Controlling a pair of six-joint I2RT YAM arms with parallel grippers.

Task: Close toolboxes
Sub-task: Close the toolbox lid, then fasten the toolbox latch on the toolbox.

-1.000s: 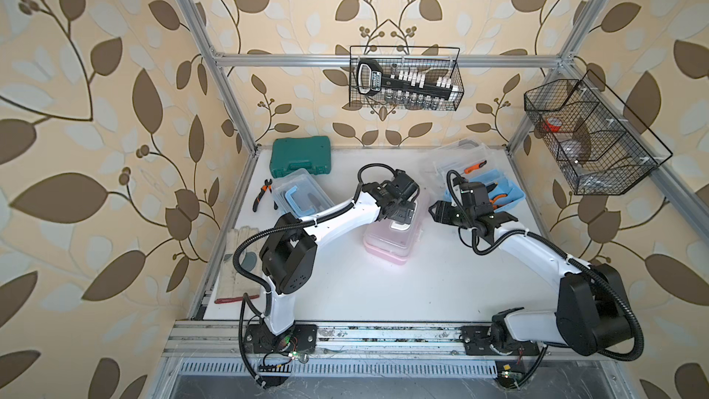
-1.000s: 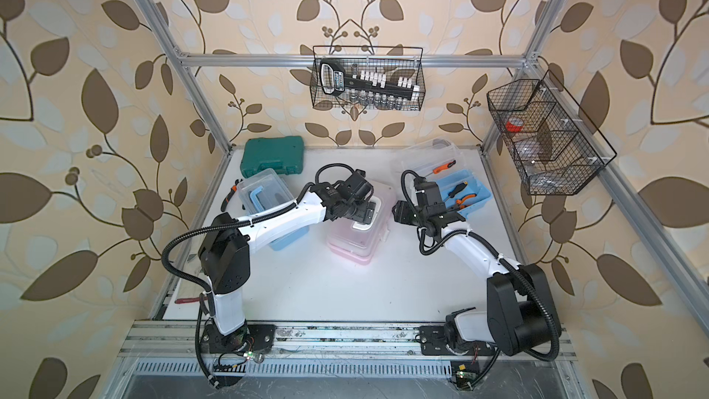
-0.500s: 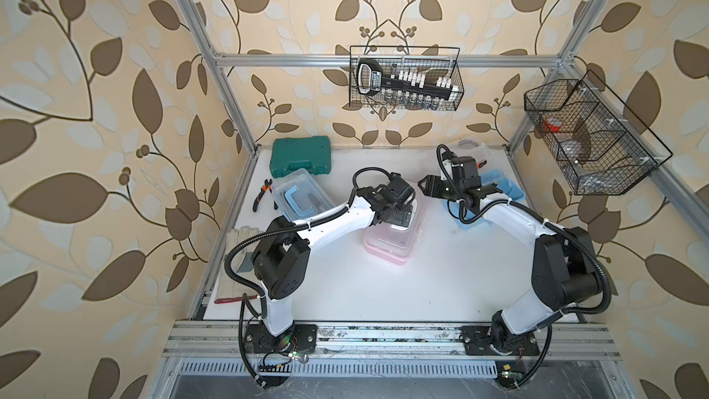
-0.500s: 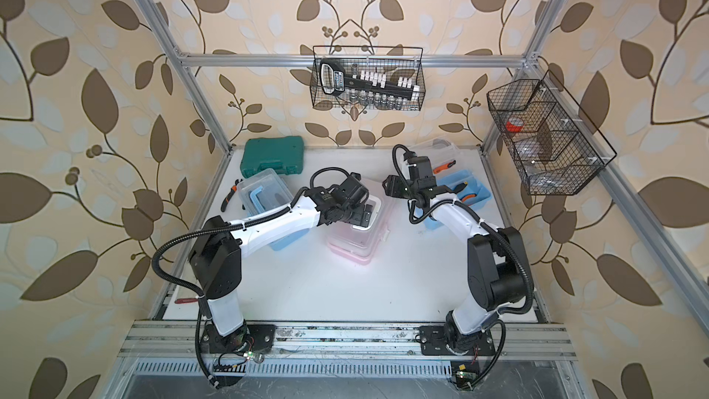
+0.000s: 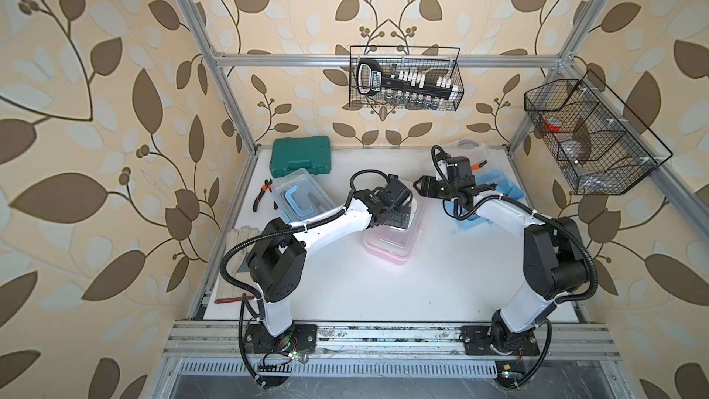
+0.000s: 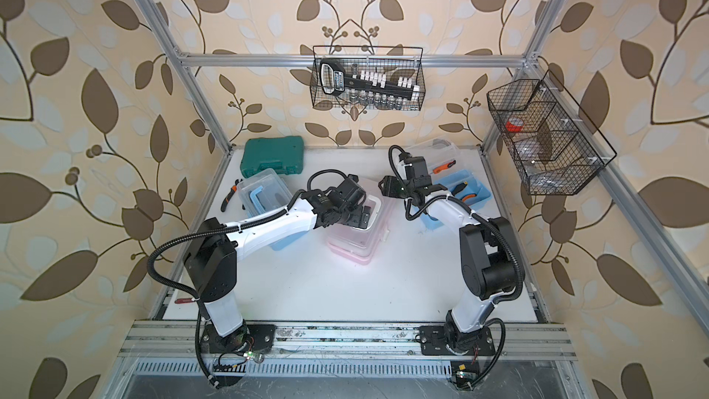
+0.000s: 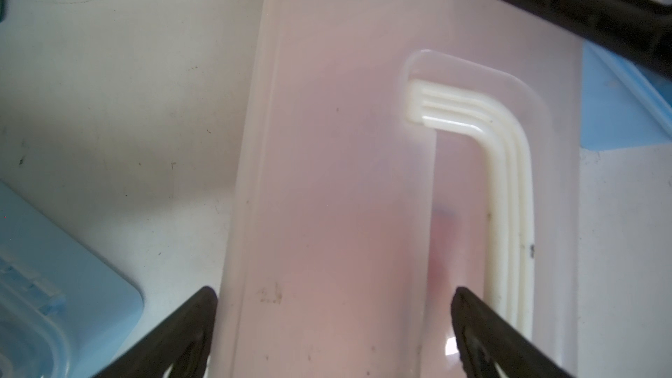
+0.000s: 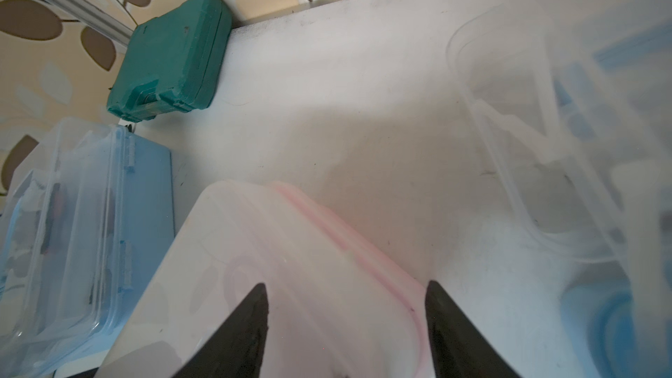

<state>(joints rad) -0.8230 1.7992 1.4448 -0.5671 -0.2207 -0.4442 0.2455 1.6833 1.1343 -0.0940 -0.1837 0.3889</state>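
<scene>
The pink rectangular clear-lidded plastic toolbox [image 5: 387,245], central on the white table [image 5: 383,301], is overhung by the spread left gripper [image 7: 333,290], seemingly for pressing its lid shut, with the right gripper [image 8: 346,285], also spread, held at its edge.

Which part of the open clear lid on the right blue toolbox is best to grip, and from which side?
Probably its free upper rim, from above: the clear lid stands raised behind the blue tray, apparently hinged low at the back, so that rim is thin and exposed.
</scene>
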